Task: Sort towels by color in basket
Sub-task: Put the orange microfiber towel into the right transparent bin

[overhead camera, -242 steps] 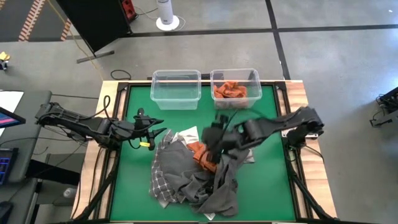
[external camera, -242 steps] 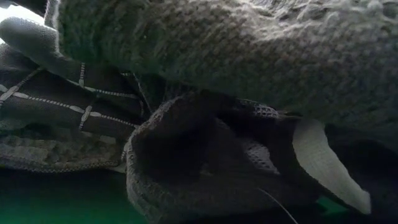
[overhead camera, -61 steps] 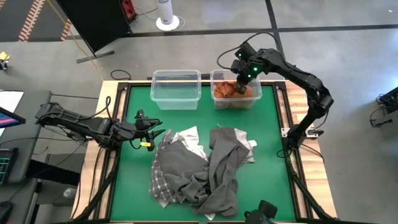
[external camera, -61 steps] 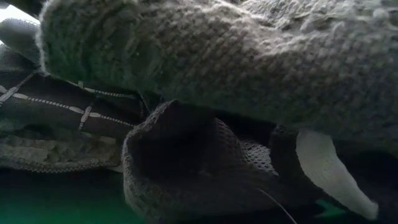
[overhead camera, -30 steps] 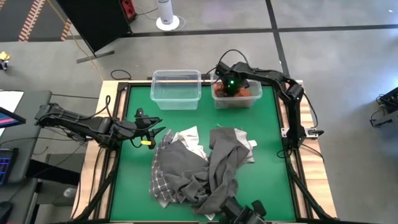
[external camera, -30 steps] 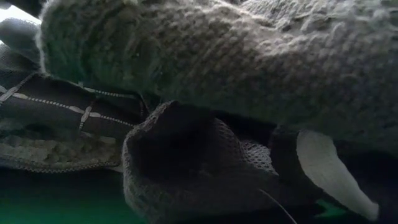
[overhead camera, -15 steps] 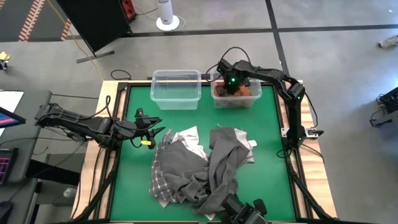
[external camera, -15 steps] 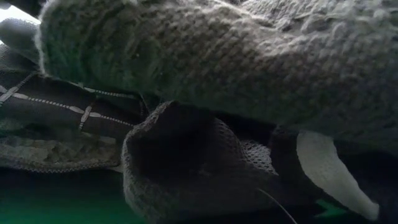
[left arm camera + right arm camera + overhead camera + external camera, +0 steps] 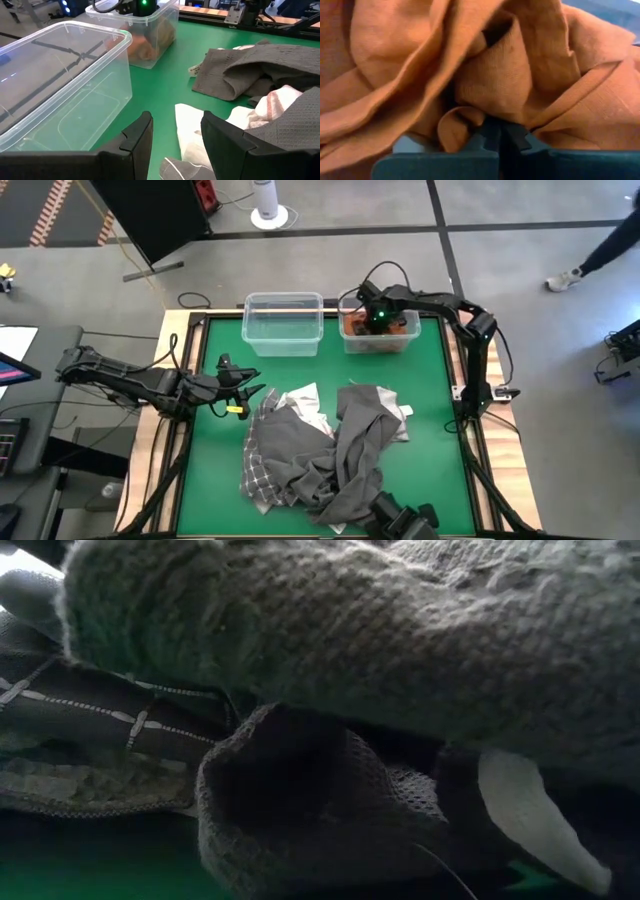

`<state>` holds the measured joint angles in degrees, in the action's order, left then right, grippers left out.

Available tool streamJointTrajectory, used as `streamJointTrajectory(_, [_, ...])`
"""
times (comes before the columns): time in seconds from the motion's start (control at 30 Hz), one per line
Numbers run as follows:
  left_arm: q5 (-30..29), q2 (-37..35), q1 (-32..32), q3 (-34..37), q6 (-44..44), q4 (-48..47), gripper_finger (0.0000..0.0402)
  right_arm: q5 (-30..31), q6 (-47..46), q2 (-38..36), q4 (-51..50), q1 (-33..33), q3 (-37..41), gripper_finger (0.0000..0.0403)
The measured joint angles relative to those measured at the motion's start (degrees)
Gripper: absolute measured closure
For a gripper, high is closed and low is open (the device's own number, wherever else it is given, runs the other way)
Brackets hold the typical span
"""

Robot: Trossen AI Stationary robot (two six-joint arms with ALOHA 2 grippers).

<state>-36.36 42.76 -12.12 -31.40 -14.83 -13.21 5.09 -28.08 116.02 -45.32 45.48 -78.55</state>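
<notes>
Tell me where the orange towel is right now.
In the high view, the orange towel lies in the right-hand clear bin at the table's far edge, under the right gripper.

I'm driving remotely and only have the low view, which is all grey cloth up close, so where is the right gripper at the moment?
Observer: The right gripper is down inside the right-hand clear bin, at the table's far edge.
Operator: Is it holding anything?
Observer: Its fingers are shut, with orange towel folds bunched right against them; a real grip can't be confirmed.
Operator: And the left gripper?
Observer: The left gripper is open, hovering beside the grey towel pile, holding nothing.
Operator: Anything in the other bin?
Observer: No, the left-hand clear bin is empty.
</notes>
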Motion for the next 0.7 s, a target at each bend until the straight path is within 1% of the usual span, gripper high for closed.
streamJointTrajectory(0.2, [0.0, 0.0, 0.0, 0.0, 0.0, 0.0, 0.0242, -1.7, 0.2, 0.1, 0.4, 0.4, 0.4, 0.0382])
streamJointTrajectory(0.3, [0.0, 0.0, 0.0, 0.0, 0.0, 0.0, 0.0242, -2.1, 2.8, 0.2, 1.0, 0.1, 0.5, 0.038])
streamJointTrajectory(0.37, [0.0, 0.0, 0.0, 0.0, 0.0, -0.1, 0.0242, -2.0, 5.1, 0.2, 1.4, -0.5, 0.5, 0.0369])
streamJointTrajectory(0.47, [0.0, 0.0, 0.0, 0.0, 0.0, -0.3, 0.0242, -1.6, 6.9, 0.3, 1.2, -1.2, -0.1, 0.0333])
streamJointTrajectory(0.57, [0.0, 0.0, 0.0, 0.0, 0.0, -0.3, 0.0242, -1.6, 8.3, 0.4, 0.8, -1.7, -1.5, 0.0289])
streamJointTrajectory(0.7, [0.0, 0.0, 0.0, 0.0, -0.6, -1.0, 0.0242, -1.5, 11.8, 0.8, -2.9, -1.8, -5.1, 0.0228])
